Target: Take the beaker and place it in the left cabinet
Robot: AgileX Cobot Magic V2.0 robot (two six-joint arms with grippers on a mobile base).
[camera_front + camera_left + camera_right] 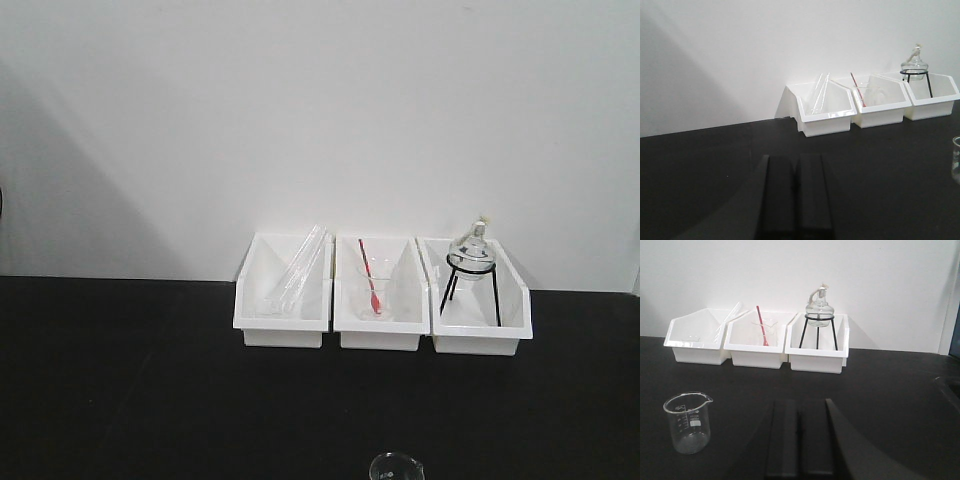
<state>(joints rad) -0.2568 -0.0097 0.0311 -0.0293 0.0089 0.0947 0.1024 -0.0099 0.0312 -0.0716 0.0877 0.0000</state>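
Note:
The beaker (687,422), small, clear and marked with white graduations, stands upright on the black counter; its rim shows at the front view's bottom edge (397,466) and a sliver at the left wrist view's right edge (956,160). My right gripper (799,405) is shut and empty, to the right of the beaker and apart from it. My left gripper (795,160) is also shut with nothing in it, well left of the beaker. The left cabinet is out of view.
Three white bins stand along the wall: one with glass tubes (285,290), one with a clear beaker and red stirrer (378,290), one with a glass burner on a black tripod (474,295). A dark recess (950,387) lies at the counter's right.

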